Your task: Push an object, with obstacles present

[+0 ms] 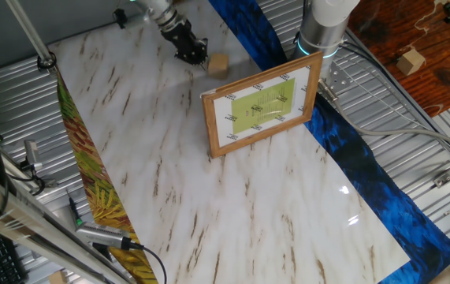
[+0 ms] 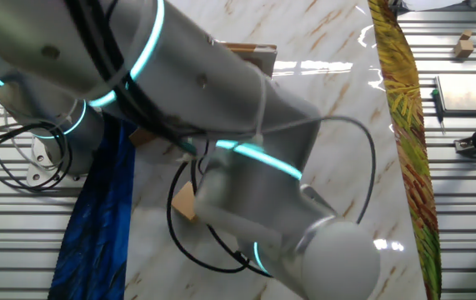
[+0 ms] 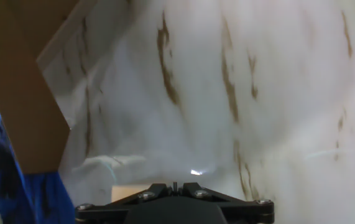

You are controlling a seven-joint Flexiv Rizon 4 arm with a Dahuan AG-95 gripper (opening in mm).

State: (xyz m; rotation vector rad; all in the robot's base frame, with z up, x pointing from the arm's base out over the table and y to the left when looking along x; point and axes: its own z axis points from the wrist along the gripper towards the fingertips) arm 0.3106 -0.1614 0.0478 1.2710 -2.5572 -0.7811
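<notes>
A small pale wooden block (image 1: 218, 65) lies on the marble tabletop (image 1: 232, 205) near the far edge. My gripper (image 1: 192, 53) is low over the table just left of the block, close to touching it. In the hand view the black fingertips (image 3: 174, 186) stand pressed together with nothing between them, and the block (image 3: 126, 192) shows as a pale patch just to their left. In the other fixed view the arm hides most of the scene; only a corner of the block (image 2: 184, 201) peeks out below it.
A wooden picture frame (image 1: 261, 106) with a green print stands upright right of the block, close to it; its edge (image 3: 17, 93) fills the left of the hand view. Blue cloth (image 1: 351, 154) runs along the table's right side and a leaf-pattern strip (image 1: 91, 170) along its left.
</notes>
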